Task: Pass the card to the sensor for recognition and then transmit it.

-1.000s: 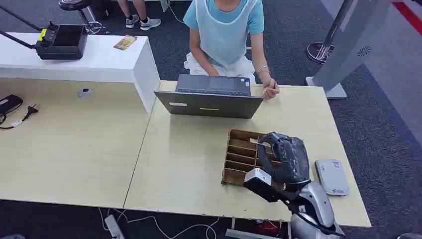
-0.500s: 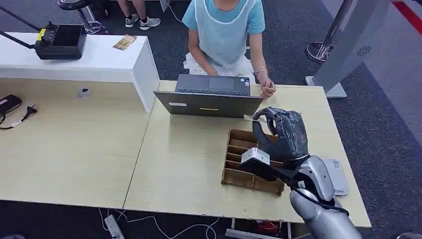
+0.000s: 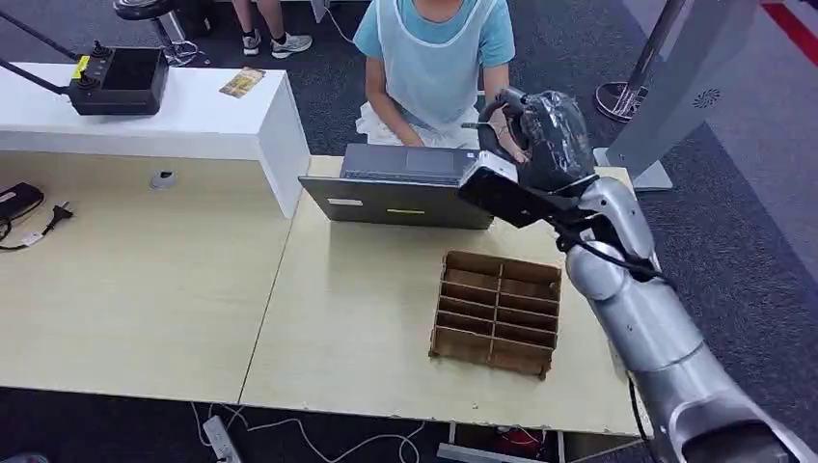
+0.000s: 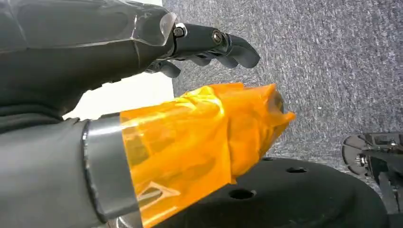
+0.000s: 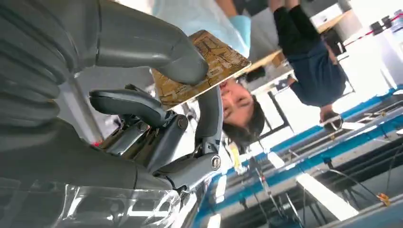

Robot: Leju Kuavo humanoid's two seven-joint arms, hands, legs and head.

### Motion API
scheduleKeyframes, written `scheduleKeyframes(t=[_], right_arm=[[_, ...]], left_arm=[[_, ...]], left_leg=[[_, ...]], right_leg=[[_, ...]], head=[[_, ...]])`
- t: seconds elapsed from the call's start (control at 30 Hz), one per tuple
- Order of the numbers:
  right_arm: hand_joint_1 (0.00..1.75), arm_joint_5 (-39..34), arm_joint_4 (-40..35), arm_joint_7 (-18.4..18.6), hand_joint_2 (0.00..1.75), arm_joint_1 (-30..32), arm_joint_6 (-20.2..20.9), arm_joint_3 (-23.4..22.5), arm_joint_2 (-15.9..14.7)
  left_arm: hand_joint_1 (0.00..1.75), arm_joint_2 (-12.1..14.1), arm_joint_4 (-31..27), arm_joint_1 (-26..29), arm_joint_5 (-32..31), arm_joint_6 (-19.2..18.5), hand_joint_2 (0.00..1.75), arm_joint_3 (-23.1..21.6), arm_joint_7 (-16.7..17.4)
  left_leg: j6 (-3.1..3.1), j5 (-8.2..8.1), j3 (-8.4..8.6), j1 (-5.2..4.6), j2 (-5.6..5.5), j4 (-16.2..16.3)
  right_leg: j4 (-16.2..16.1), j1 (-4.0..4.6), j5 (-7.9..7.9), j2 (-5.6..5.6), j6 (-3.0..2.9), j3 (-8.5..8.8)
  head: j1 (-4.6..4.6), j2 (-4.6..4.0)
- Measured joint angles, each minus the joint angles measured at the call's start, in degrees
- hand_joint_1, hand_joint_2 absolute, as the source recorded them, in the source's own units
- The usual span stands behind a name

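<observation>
- The bench (image 3: 367, 309) carries a laptop (image 3: 410, 188) at its far edge and a wooden divider box (image 3: 497, 311) near its right front corner. A person (image 3: 434, 58) sits just behind the far edge.
- The right hand (image 3: 540, 130) is raised above the far edge of the bench, in front of the person and well clear of the divider box.
- The left hand (image 4: 142, 95) hangs over carpet, fingers loosely extended and grasping nothing; its thumb is wrapped in orange film.
- The card (image 5: 202, 69) is pinched between the thumb and a finger of the right hand, with roughly half its length projecting free.
- Handling estimate: the card appears thin, light, stiff and smooth-faced. A pinch on the flat faces near one short end is suitable; keep the free end exposed for reading. Slippage within the pinch is the principal risk.
- View comparison: the right wrist view shows the card's patterned face and the pinch contact. The head view shows the hand's position relative to the bench, but there the card appears at most as a thin sliver at the fingertips.
- The sensor cannot be identified with confidence in these views.
</observation>
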Motion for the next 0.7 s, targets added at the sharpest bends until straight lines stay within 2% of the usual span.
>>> scheduleKeyframes(t=[0.27, 0.7], right_arm=[[1.75, -2.88, 10.78, 0.44, 1.75, -7.48, 2.27, -2.23, 1.13], [1.75, -3.36, 29.94, 3.78, 1.75, -17.94, 5.00, -2.71, 3.12]], left_arm=[[0.00, 0.26, 0.00, 0.00, -0.35, -0.24, 0.00, -0.04, -0.13], [0.00, 0.44, 0.00, -0.02, -0.87, -0.52, 0.00, -0.46, -0.92]], left_leg=[[0.00, 0.00, -0.01, -0.01, 0.01, 0.00], [-0.01, 0.01, 0.00, 0.00, 0.00, 0.00]], right_leg=[[0.00, 0.00, 0.00, 0.00, 0.00, 0.00], [0.00, 0.00, 0.02, 0.01, -0.02, -0.01]], head=[[0.00, 0.00], [0.00, 0.00]])
